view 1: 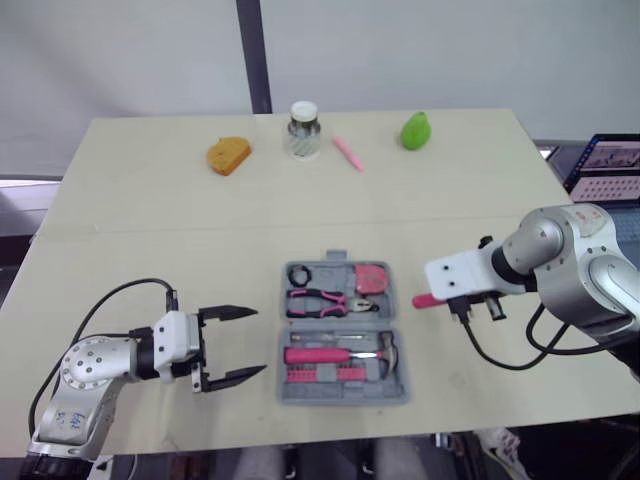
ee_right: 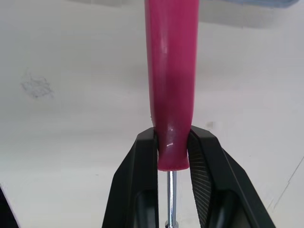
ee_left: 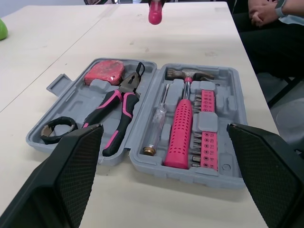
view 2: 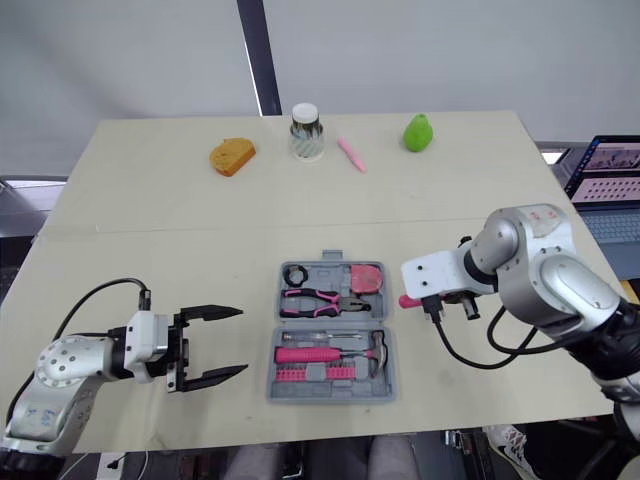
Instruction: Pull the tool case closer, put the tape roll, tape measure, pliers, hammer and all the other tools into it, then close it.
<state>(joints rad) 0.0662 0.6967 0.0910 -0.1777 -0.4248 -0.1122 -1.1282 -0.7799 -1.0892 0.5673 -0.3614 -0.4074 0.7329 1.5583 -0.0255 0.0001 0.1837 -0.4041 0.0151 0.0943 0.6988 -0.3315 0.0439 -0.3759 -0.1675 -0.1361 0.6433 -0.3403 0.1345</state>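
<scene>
Grey tool case [view 2: 385, 388], pink hammer [view 2: 312, 354]

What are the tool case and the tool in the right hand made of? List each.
Tool case: matte grey plastic, judging by its moulded recesses. Pink-handled tool in the right hand: glossy handle with highlights, probably plastic; thin shiny shaft, likely metal.

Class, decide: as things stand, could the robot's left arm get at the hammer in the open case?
Probably yes: the left gripper, fingers open, faces the hammer in the open case, with nothing between them.
</scene>
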